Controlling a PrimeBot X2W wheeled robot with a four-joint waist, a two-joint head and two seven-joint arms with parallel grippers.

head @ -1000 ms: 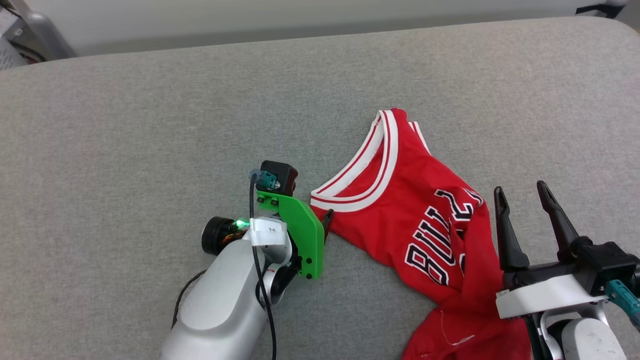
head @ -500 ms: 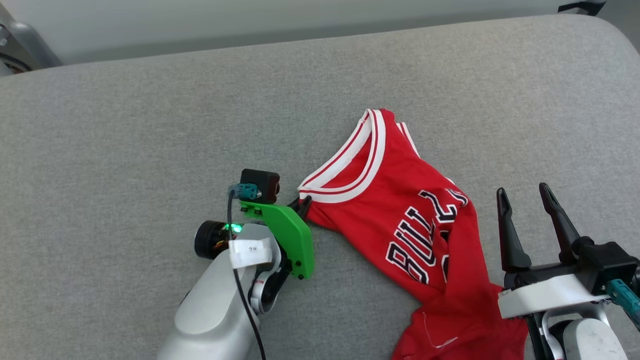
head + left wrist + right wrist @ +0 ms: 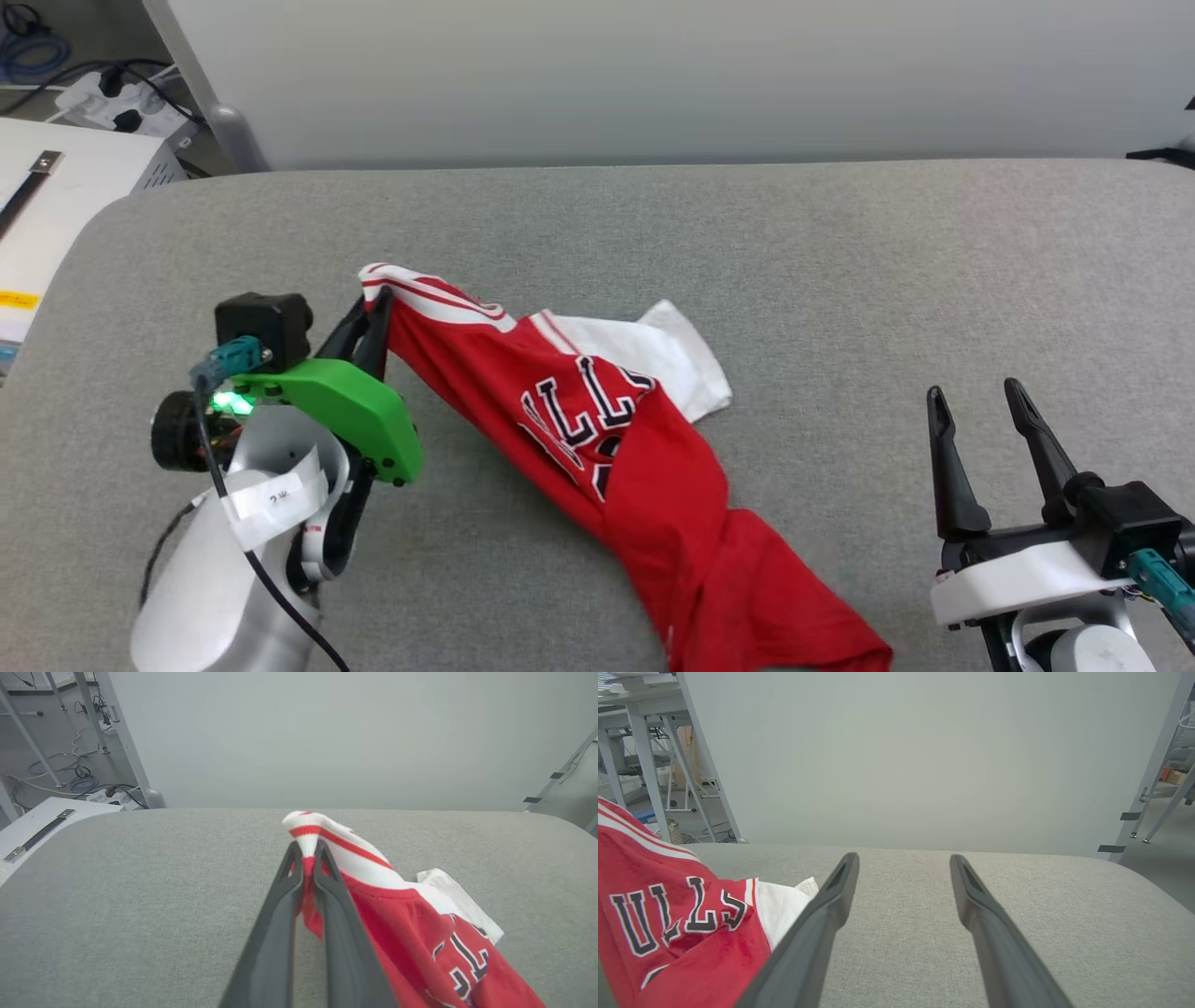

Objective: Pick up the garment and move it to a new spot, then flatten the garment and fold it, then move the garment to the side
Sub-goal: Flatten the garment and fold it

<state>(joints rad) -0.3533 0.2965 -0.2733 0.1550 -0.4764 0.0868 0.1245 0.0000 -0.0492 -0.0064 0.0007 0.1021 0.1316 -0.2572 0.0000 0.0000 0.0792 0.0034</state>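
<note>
Now, in the head view, we saw the left gripper (image 3: 372, 317) clamped on the striped collar (image 3: 425, 294) of the garment (image 3: 653, 467) and raised above the grey padded surface (image 3: 840, 280). Half a second before, its tips had only met the collar's edge low on that surface. The whole picture had shifted as well, so we put part of the change down to the camera. The garment hung from the grip at the left and trailed to the near right, its lower part lying on the surface. A white sleeve (image 3: 672, 359) had come into sight on its far side. The right gripper (image 3: 971, 397) stood spread and empty, well apart at the near right.

In the left wrist view, the left gripper (image 3: 306, 851) pinched a fold of collar (image 3: 327, 837), with the garment (image 3: 397, 914) draping away to the right.

In the right wrist view, the right gripper (image 3: 903, 858) gaped over bare surface, the garment (image 3: 682, 933) at the left.

We judged the pick-up made and the carry begun, with flattening and folding not yet started.
</note>
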